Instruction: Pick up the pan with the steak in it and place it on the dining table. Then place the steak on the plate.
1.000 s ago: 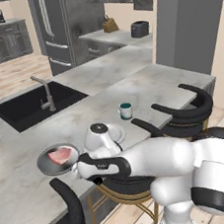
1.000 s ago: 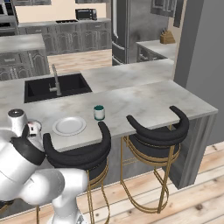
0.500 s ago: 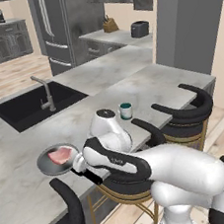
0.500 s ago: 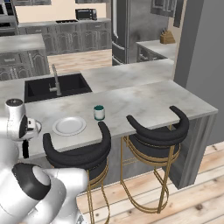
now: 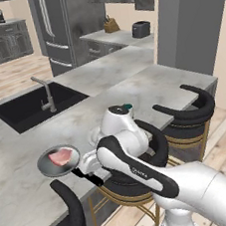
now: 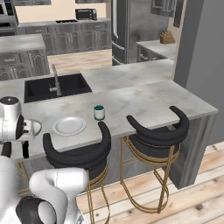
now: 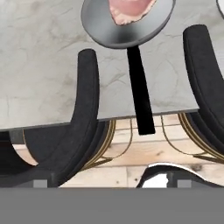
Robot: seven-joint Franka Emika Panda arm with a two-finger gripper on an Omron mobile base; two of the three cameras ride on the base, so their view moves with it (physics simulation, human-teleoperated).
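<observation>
The grey pan (image 5: 51,165) rests on the marble dining table (image 5: 131,82) near its front edge, and its black handle (image 7: 140,92) sticks out past the edge. The pinkish steak (image 5: 60,156) lies inside it, also seen as steak (image 7: 129,8) in the hand view. My gripper (image 5: 92,173) hovers just behind the handle's end, pointing down, open, with nothing between its fingers. The free handle tip (image 7: 146,129) stops short of them. The white plate (image 6: 69,126) sits on the table to the pan's right.
A small dark-rimmed cup (image 6: 99,112) stands beyond the plate. The black sink (image 6: 57,86) with its faucet (image 5: 45,93) lies further back. Black curved-back stools (image 7: 83,131) (image 6: 157,131) crowd the table's front edge, on both sides of the handle.
The pan and steak have stayed in place. The arm's upper links have swung across the front of the base views, and the hand has shifted slightly back from the pan.
</observation>
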